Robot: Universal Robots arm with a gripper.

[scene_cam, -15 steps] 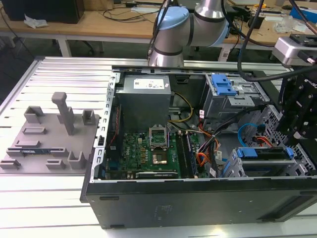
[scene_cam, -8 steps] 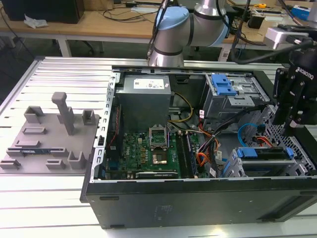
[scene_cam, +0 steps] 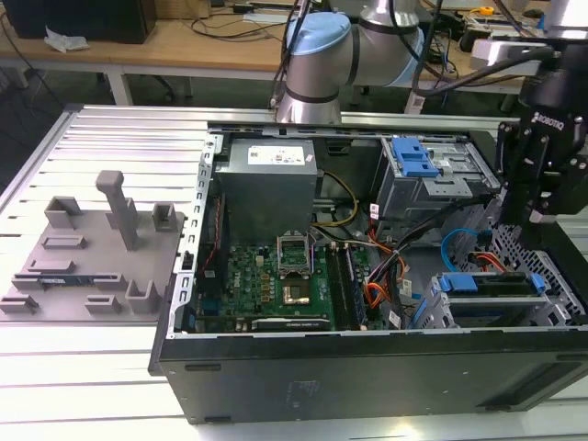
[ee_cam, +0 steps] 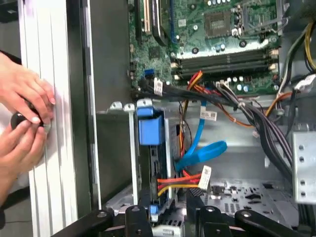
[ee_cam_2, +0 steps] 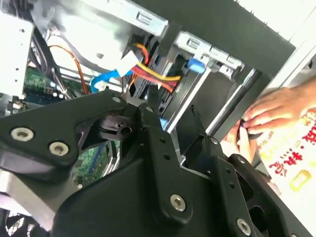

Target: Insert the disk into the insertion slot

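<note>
Jaws apart (nothing between them), hovering over the disk (ee_cam: 150, 129), which sits inside the grey insertion slot (scene_cam: 496, 312).

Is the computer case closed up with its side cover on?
No, in the exterior view the computer case lies open, with its green motherboard plainly exposed.

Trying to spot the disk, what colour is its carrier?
The carrier is bright blue, clearest in the first wrist view.

Disk (scene_cam: 487, 285) in insertion slot (scene_cam: 553, 277), exterior view's right of motherboard (scene_cam: 276, 285); tool (scene_cam: 537, 219) above.
</note>
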